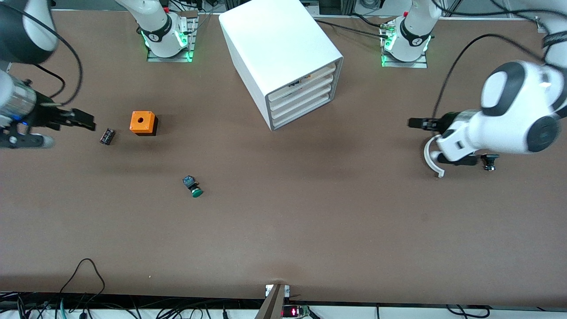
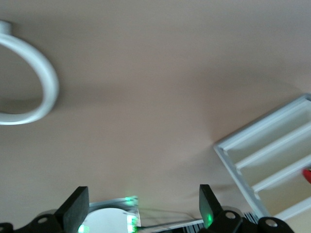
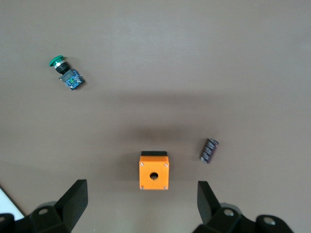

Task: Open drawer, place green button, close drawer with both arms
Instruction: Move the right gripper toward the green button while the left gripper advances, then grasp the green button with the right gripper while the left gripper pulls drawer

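All drawers in cabinet [image 1: 283, 57] shut; button [image 1: 193, 186] lies on tabletop [image 1: 310, 212], nearer front camera than orange cube [image 1: 143, 122]. Left hand [image 1: 421, 123] spread wide, raised beside cabinet front. Right hand [image 3: 141, 204] agape above cube. Advice: approach drawer [image 1: 301, 103] front squarely, pull straight.

Your left arm [image 1: 509, 119] enters from its base beside the cabinet [image 1: 283, 57], bends at the left arm's end of the surface, and points its wrist back toward the cabinet. The left hand [image 1: 418, 123] hangs in the air, well apart from the cabinet, level with its drawer fronts. In the left wrist view its fingers [image 2: 75, 208] stand wide apart with nothing between them.

Your right arm [image 1: 22, 102] reaches in at the right arm's end of the surface, wrist also aimed toward the cabinet. The right hand [image 1: 84, 120] is well apart from the cabinet. Its fingers [image 3: 73, 201] are likewise spread wide and hold nothing.
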Motion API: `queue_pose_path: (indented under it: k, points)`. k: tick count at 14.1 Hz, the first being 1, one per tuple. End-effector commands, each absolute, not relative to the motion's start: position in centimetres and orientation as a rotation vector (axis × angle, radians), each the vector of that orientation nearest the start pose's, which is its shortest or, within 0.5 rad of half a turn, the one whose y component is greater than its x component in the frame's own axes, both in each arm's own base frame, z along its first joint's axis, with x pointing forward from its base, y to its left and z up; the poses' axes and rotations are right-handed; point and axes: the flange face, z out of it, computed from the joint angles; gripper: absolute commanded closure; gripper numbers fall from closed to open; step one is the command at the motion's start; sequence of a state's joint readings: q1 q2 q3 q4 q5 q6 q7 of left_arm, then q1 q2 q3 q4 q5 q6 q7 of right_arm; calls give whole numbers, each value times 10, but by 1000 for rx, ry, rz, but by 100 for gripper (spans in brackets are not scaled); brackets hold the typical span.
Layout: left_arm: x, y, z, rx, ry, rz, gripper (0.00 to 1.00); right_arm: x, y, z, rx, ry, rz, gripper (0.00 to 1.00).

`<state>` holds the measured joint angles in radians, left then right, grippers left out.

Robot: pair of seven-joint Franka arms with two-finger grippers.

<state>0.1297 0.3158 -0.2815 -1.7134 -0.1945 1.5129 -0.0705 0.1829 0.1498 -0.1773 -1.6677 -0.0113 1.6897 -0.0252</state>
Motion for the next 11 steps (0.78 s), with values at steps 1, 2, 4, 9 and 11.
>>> queue_pose_path:
  k: [1, 2, 4, 9, 11]
  points:
    - [582, -119, 383, -3250, 94, 925, 0, 634, 39, 456, -3203, -134, 204, 0]
    - [582, -122, 379, -3246, 103, 941, 0, 641, 44, 445, -3209, -148, 171, 0]
    - [581, -141, 344, -3285, 98, 1100, 0, 654, 57, 402, -3209, -196, 169, 0]
    - [563, -216, 241, -3417, 14, 1515, 0, 653, 135, 320, -3135, -310, 267, 0]
    - [544, -256, 222, -3406, 69, 1532, 0, 654, 151, 295, -3125, -369, 233, 0]
